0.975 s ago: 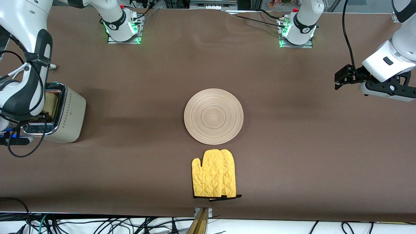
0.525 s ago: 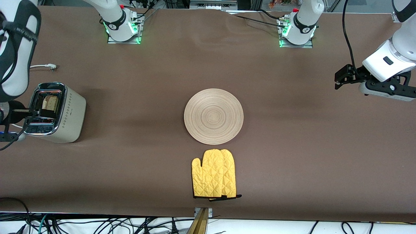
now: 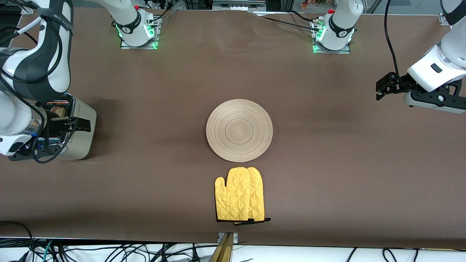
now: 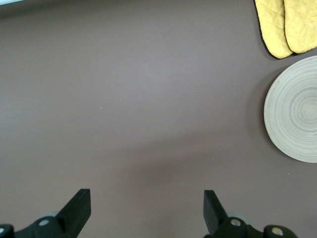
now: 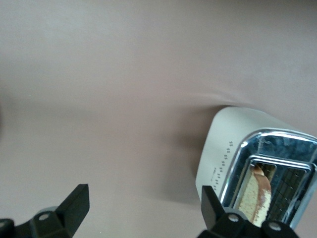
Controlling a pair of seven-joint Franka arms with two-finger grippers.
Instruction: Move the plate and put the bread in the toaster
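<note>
You had the bread (image 5: 255, 198) standing on edge in a slot of the toaster (image 3: 78, 129), crust uppermost, at the right arm's end of the table (image 3: 327, 163). In my judgement that slice was light, soft and easily crushed or crumbled, best taken by its flat faces near the top crust with light pressure only; seated in the slot as it was, it appeared to need no further grip. The plate (image 3: 239, 130) lay flat at the middle of the table, bare, with a yellow oven mitt (image 3: 240, 194) just beside it on the side nearer the front camera, apart from it by a narrow gap. I judged the plate to be stiff, fairly light and smooth, so liable to slide; its rim was the only place to take hold, and a shallow pinch there could slip. The right end effector (image 5: 143, 210) hung over the toaster's side, fingers spread wide apart, holding nothing and touching nothing that could be seen. The left end effector (image 4: 146, 210) hung over bare table toward the left arm's end, well apart from the plate, its fingers likewise wide apart and empty; that arm waited. The toaster's lever could not be made out, so whether it was pressed cannot be stated.
</note>
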